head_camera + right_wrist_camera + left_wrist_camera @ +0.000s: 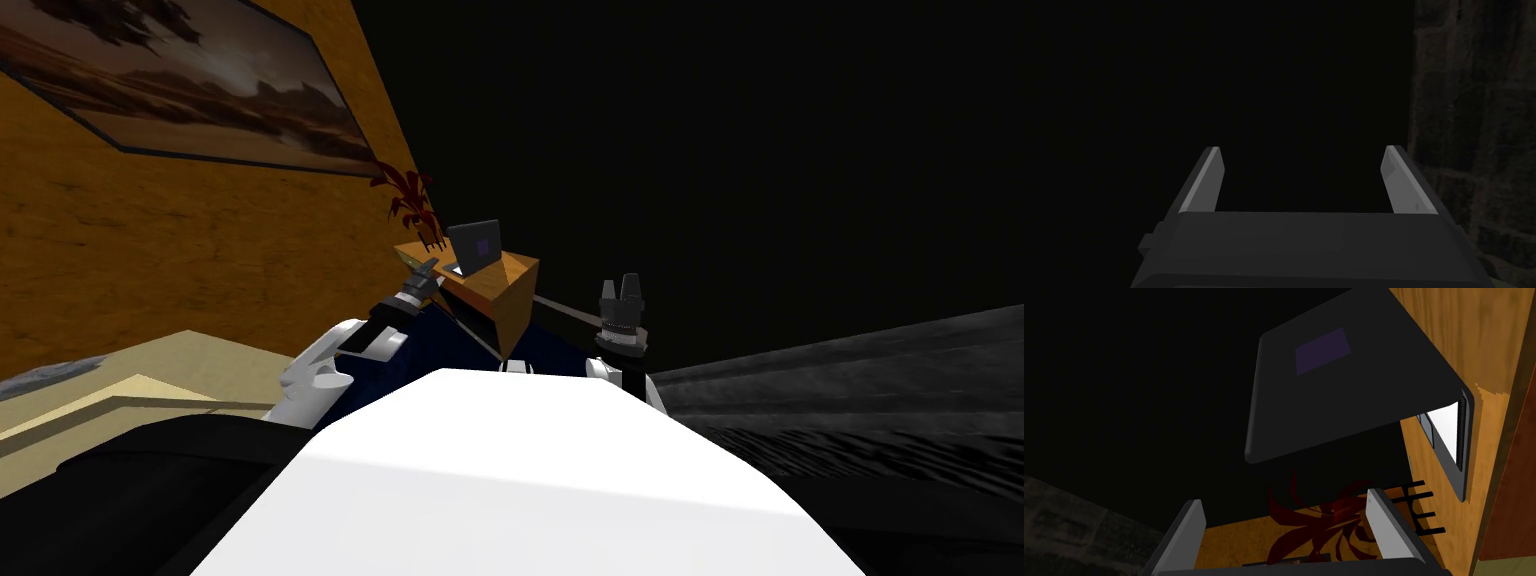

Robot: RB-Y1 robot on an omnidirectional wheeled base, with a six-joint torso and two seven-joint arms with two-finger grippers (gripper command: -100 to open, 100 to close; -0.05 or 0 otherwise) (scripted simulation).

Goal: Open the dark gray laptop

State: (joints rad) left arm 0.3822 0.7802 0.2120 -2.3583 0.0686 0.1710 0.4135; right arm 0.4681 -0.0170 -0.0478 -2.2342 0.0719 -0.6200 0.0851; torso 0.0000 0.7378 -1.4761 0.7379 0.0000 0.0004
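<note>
The dark grey laptop (475, 247) sits on a small wooden table (510, 285) by the orange wall. Its lid (1344, 383), marked with a purple square, stands raised off the base (1463, 443), where a white patch shows. My left gripper (425, 272) reaches the table's near left corner, just short of the laptop. It is open (1285, 498), nothing between its fingers (1386, 528), with the lid's edge a little beyond the tips. My right gripper (622, 290) is held up to the right of the table, open (1301, 170) and empty.
A red-leaved plant (408, 200) stands on the table behind the laptop, its leaves (1319, 523) lying past my left fingers. A framed picture (190, 90) hangs on the orange wall. A beige surface (150, 380) lies at the left. A black area (750, 150) spreads beyond the table.
</note>
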